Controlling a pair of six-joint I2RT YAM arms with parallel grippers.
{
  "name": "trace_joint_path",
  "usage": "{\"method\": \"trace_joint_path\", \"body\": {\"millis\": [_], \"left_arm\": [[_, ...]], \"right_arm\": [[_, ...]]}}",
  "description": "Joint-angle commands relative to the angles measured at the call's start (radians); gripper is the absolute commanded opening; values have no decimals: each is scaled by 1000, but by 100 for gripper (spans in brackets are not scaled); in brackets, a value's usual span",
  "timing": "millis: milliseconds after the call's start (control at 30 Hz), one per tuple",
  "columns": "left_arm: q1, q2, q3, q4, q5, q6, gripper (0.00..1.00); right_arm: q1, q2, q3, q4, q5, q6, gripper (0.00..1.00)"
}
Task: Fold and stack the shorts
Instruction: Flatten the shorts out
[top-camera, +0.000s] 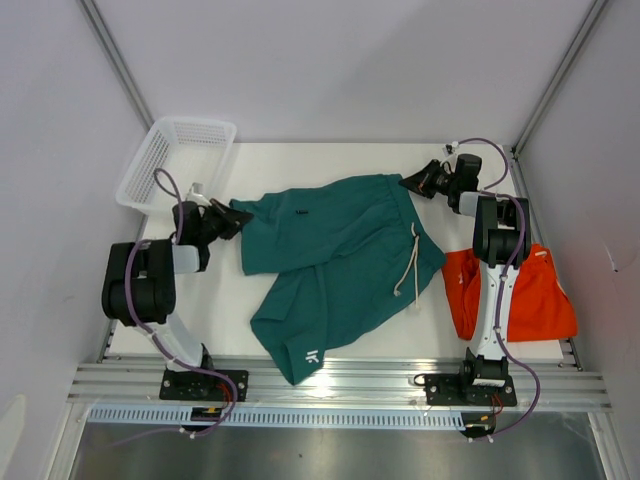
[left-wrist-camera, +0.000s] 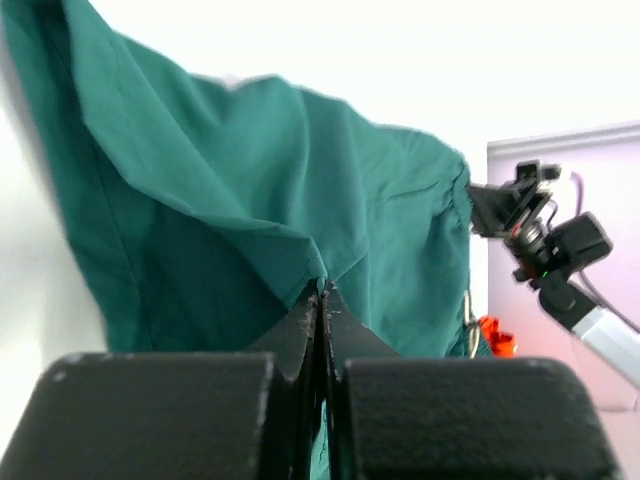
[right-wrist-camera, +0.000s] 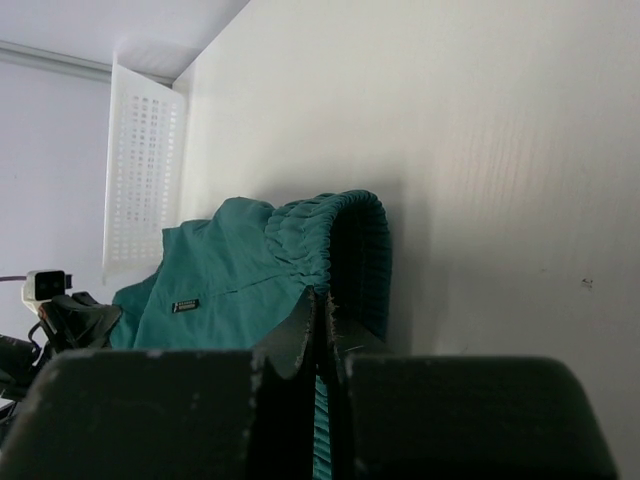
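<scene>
The dark teal shorts (top-camera: 335, 260) lie spread across the middle of the table, their white drawstring (top-camera: 410, 270) trailing to the right. My left gripper (top-camera: 232, 217) is shut on a leg hem corner at the left; in the left wrist view the teal cloth (left-wrist-camera: 260, 200) is pinched between the closed fingers (left-wrist-camera: 300, 335). My right gripper (top-camera: 413, 182) is shut on the elastic waistband (right-wrist-camera: 350, 235) at the back right corner. The orange shorts (top-camera: 540, 295) lie crumpled at the right, partly under the right arm.
A white mesh basket (top-camera: 175, 160) sits tilted at the back left corner, just behind the left gripper. Grey walls close in both sides, and a metal rail (top-camera: 340, 380) runs along the near edge.
</scene>
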Motion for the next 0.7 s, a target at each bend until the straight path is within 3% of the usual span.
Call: {"method": "trace_joint_path", "body": {"millis": [0,367,667], "left_arm": [[64,-110,-7,42,12,19,0],[118,-404,30,-139,-69,103,0],[118,-604,9,-161,-163,134,0]], "right_arm": [[-4,-47,9,35,-31,12,0],[-35,-244,-94,126,-91,75,0],[-41,-343,-123,278,-137,207,0]]}}
